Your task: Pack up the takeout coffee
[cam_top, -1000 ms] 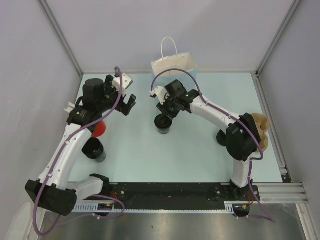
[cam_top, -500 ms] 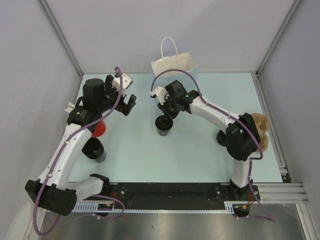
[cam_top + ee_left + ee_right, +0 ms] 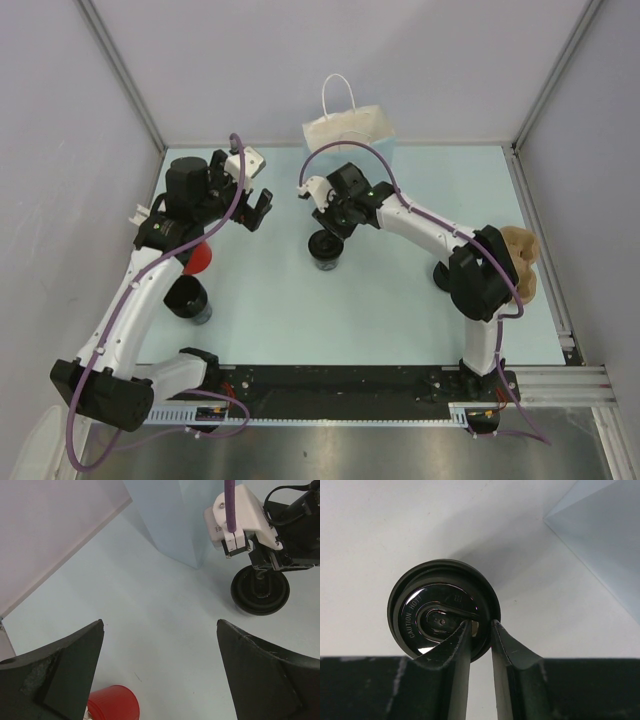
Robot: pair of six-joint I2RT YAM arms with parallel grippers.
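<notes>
The pale-blue tabletop [image 3: 280,320] is carrying a bag [image 3: 350,130] standing at its far edge, a coffee [image 3: 326,250] mid-table, a red cup [image 3: 200,261] and a black cup [image 3: 188,298] sitting left, and a brown carrier [image 3: 528,270] right.

The right pincer [image 3: 481,628] pinches the lid rim of the takeout coffee [image 3: 422,607], fingers nearly together.
</notes>
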